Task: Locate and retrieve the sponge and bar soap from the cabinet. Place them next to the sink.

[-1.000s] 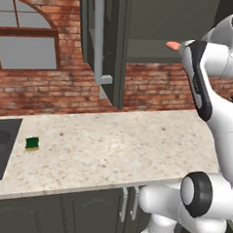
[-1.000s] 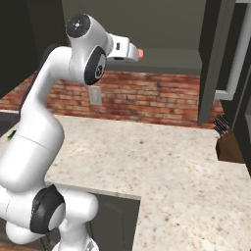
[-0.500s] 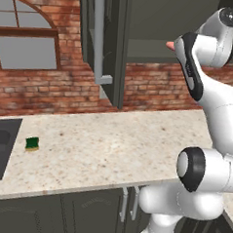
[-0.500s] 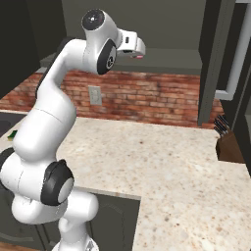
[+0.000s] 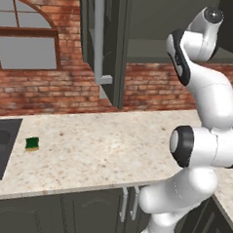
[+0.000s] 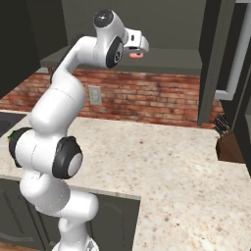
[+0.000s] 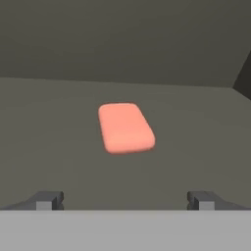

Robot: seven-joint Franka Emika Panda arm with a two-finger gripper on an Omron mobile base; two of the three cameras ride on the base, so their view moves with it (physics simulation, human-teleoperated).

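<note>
The salmon-pink bar soap [image 7: 126, 127] lies flat on the shelf of the open dark grey-green cabinet [image 6: 171, 58]. My gripper [image 7: 125, 201] is open just short of it, with its tips wide apart and nothing between them. From the right base view the gripper [image 6: 141, 49] sits at the shelf's edge right above the bar soap [image 6: 136, 55]. The green-and-yellow sponge [image 5: 33, 143] rests on the counter, close to the right rim of the dark sink [image 5: 0, 148]. In the left base view my own arm hides the hand and the soap.
The cabinet door [image 5: 115, 45] with its long silver handle [image 5: 99, 37] stands open left of the arm. A knife block [image 6: 228, 145] sits at the counter's right end. A speckled counter [image 5: 111, 147] runs below a brick wall with a window [image 5: 25, 49].
The arm's upper links have folded higher and turned, bringing the hand closer to the shelf. The soap and the sponge have stayed where they were. The gripper remains open.
</note>
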